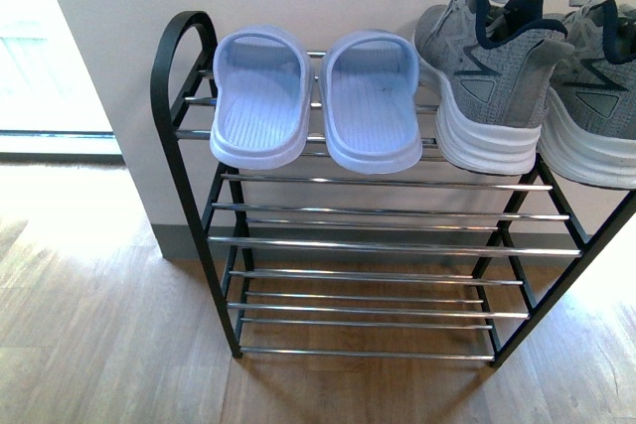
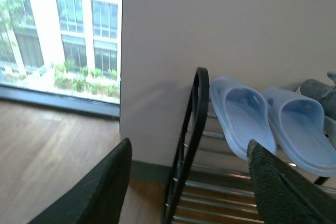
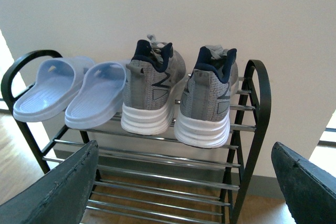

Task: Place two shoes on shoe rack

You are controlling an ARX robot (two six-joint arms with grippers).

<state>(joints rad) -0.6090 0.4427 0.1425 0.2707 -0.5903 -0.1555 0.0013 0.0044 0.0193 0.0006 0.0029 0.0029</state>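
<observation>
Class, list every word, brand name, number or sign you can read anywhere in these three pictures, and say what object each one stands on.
None can be read.
Grey sneakers: only a dark zigzag line and a triangle outline on the side, no letters.
Pale blue sandals: ribbed footbeds; a tiny mark on one is too small to read.
Shoe rack: no label visible.
Wall, floor and the building outside the window: no writing.

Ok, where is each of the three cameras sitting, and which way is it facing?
Front: on the body, looking down at the shoe rack against the wall; no arm shows.
Left wrist: beside the rack's left end, facing the slide sandals and a window; left claw open.
Right wrist: facing the rack head-on, grey sneakers central; right claw open.
All three share the sandals on the top shelf.
</observation>
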